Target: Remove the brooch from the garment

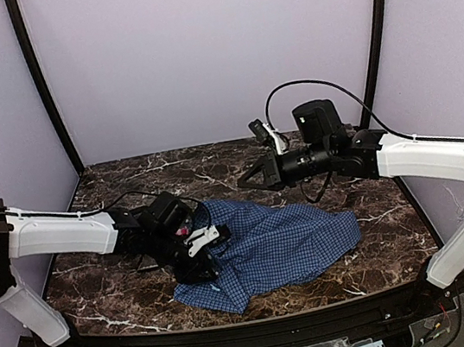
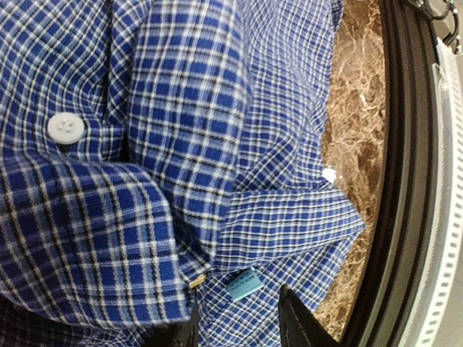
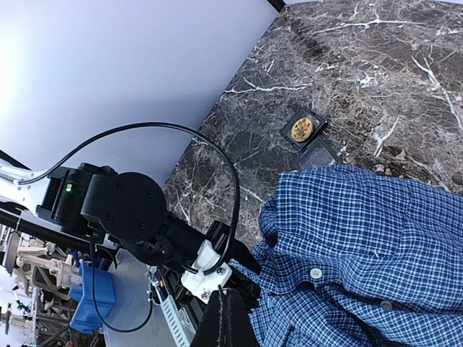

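Blue plaid shirt [image 2: 181,130], white btn [image 2: 66,128], marble table [image 2: 356,94]

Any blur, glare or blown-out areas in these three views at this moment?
Top external: even soft light, shirt checks resolved. Left wrist: close-up weave and button crisp, no glare. Right wrist: wall washed out to near white, marble table sharp, view strongly tilted.

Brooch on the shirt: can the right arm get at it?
Probably yes: the brooch lies on the shirt by the left gripper's fingers, and the right gripper hangs free above the shirt.
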